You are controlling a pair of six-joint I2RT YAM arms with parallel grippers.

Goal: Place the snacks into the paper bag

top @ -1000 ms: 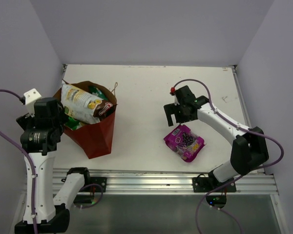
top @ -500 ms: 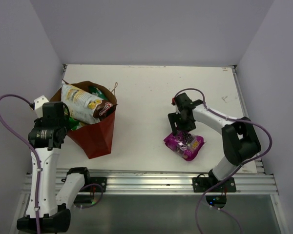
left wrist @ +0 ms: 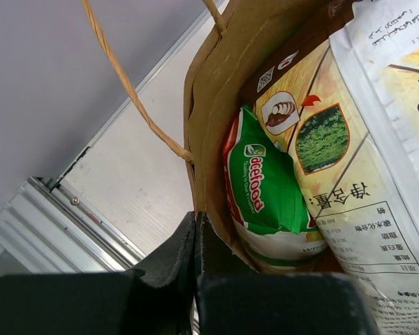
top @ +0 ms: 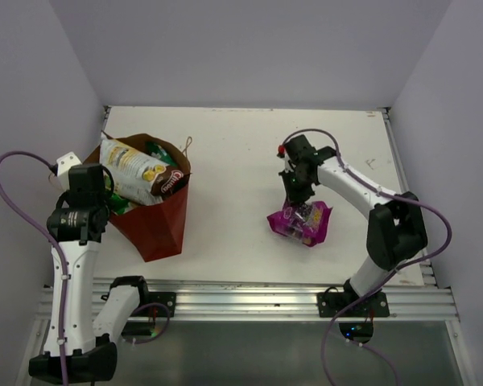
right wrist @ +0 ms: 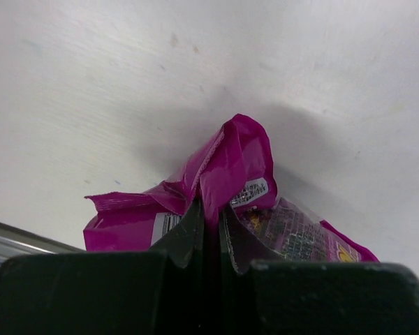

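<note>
- Two arms are at work, one at each side of the white table (top: 225,153).
- At the left, the paper bag (top: 157,225) stands open-mouthed, reddish-brown, with a thin tan cord handle (left wrist: 126,77) looping off its rim.
- A cream-and-brown chip packet (top: 133,170) lies slanted across the bag's mouth and sticks out above the rim.
- Beside it, lower down in the bag, sits a bright green packet (left wrist: 265,188) with a white logo, pressed against the inner wall.
- A darker green corner (top: 157,149) shows at the far side of the mouth, behind the chip packet.
- The left end effector (left wrist: 197,227) is at the bag's left rim, its fingers pressed together with the paper edge running down between them, so it looks to be nipping the rim.
- Well apart from the bag, on the right half of the table, lies the purple packet (top: 302,223).
- The right end effector (right wrist: 211,213) comes down on it from above, fingers closed on a fold of the foil, which is bunched up into a peak.
- The packet's lower part seems to rest on the table.
</note>
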